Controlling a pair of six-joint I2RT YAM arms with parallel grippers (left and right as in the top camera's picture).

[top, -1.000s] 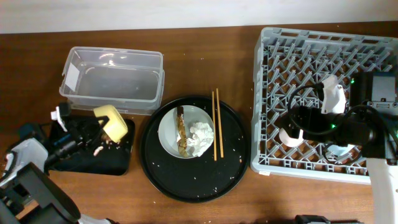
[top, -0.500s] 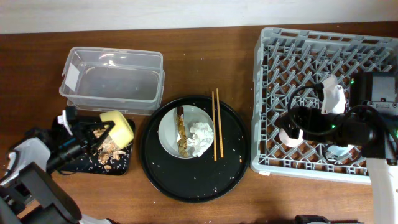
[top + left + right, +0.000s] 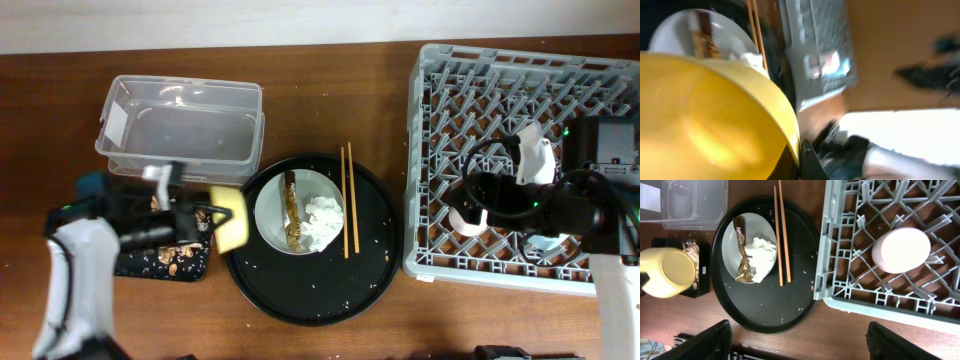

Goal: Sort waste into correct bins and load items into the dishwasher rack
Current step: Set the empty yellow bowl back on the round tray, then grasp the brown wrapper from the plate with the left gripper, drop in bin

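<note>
The left gripper (image 3: 203, 216) grasps the tilted yellow bowl (image 3: 230, 218), just left of the white plate (image 3: 269, 207); the right gripper (image 3: 799, 330) gapes.

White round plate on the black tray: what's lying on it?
A crumpled white paper napkin and a thin brown-and-gold wrapper strip lie on the white round plate. Whatever is beneath them is covered.

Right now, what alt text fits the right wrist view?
A round black tray holds a plate with a napkin and wrapper, chopsticks beside it. A yellow bowl shows at left; a pink cup sits in the grey rack at right.
</note>
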